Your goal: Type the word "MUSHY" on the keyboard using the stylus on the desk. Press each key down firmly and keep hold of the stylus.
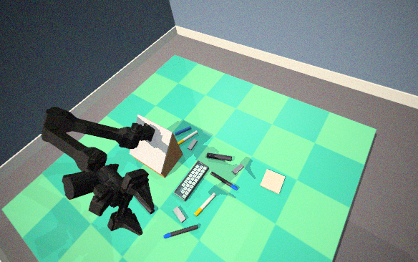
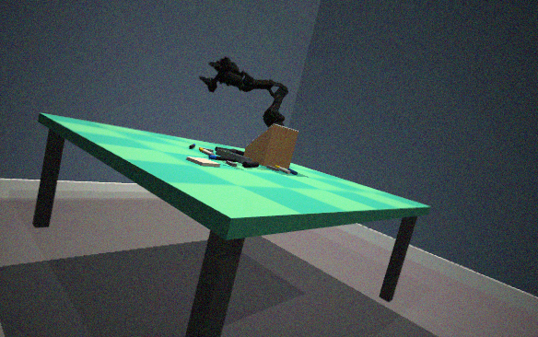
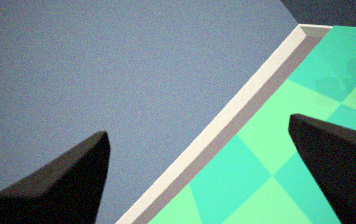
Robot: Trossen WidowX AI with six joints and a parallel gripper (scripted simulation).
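The small keyboard (image 1: 183, 194) with white keys lies on the checkered green table near the middle of the top view. Several pen-like things lie around it: a dark pen with a blue end (image 1: 224, 180) right of it, another dark pen with a blue end (image 1: 182, 231) below it, and a white stick with a yellow end (image 1: 205, 204). I cannot tell which is the stylus. My gripper (image 1: 147, 222) (image 2: 205, 71) (image 3: 199, 125) is open and empty, high above the table, with its fingers wide apart. No key letters are readable.
A wedge-shaped block (image 1: 172, 157) (image 2: 278, 146) stands beside the keyboard, near the arm. Behind it lie a blue stick (image 1: 183, 130) and another white-yellow stick (image 1: 187, 137). A thick black cylinder (image 1: 219, 157), small grey blocks and a cream square (image 1: 273, 181) (image 2: 203, 161) lie around.
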